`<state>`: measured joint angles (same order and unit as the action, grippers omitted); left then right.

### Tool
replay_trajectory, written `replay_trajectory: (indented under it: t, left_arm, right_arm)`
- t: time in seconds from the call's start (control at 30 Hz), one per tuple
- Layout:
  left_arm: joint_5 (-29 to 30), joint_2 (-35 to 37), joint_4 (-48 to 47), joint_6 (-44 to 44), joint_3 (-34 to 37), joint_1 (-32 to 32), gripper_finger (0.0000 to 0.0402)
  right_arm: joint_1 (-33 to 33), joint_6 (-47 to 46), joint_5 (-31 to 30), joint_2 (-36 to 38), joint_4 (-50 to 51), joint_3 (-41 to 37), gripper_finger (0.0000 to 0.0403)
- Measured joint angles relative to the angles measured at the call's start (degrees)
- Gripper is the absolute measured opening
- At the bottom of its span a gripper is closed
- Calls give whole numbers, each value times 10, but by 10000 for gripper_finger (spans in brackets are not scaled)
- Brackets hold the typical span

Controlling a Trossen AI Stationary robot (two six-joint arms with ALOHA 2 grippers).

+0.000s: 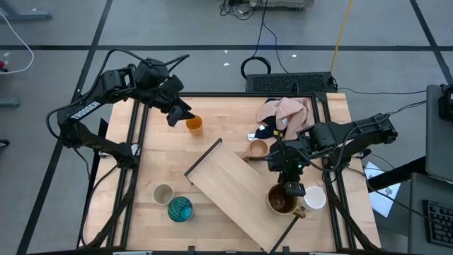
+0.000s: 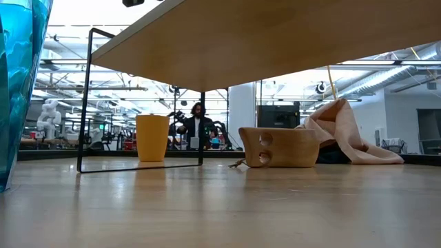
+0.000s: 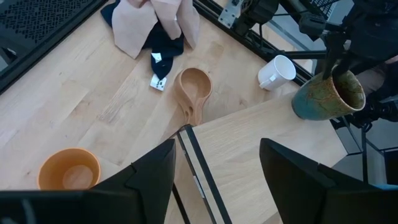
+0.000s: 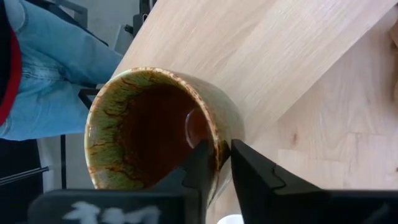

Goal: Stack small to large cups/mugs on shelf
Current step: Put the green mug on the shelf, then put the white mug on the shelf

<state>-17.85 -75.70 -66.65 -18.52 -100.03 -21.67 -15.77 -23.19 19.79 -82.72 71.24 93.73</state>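
Note:
My right gripper (image 1: 289, 185) (image 4: 222, 155) is shut on the dark brown mug (image 1: 281, 200) (image 3: 329, 96), which has a green-brown rim, on the shelf's (image 1: 237, 195) right end. The white mug (image 1: 314, 197) stands on the table beside it. The tan handled cup (image 1: 257, 149) (image 2: 279, 146) rests on the table by the shelf's far edge. My left gripper (image 1: 173, 113) (image 3: 217, 186) hangs open above the table, next to the orange cup (image 1: 193, 126) (image 3: 68, 169). The beige-grey cup (image 1: 163, 193) and teal cup (image 1: 180, 208) stand near the table's near-left part. My right gripper pinches the brown mug's wall at the rim (image 4: 217, 134), one finger (image 4: 199, 165) inside the hollow and one (image 4: 252, 177) outside. The fingers come from above, slanting down. The mug stands upright on the light shelf board.
A pink cloth (image 1: 291, 113) (image 2: 344, 127) over a navy cloth (image 1: 265, 131) lies at the table's far right. The shelf lies diagonally, its dark end rail (image 2: 86, 103) standing on the table. A person in jeans (image 4: 43, 68) stands at the table's right-near side; another person (image 2: 198, 127) is far behind.

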Motion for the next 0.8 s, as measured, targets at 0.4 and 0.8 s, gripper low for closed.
replay_trajectory:
  t: [0.4,0.8]
  left_arm:
    - [2,0,0,1,0,0,234]
    - [0,0,0,1,0,0,234]
  right_arm:
    - [11,5,0,0,0,0,106]
    - [50,0,0,36,-3,0,107]
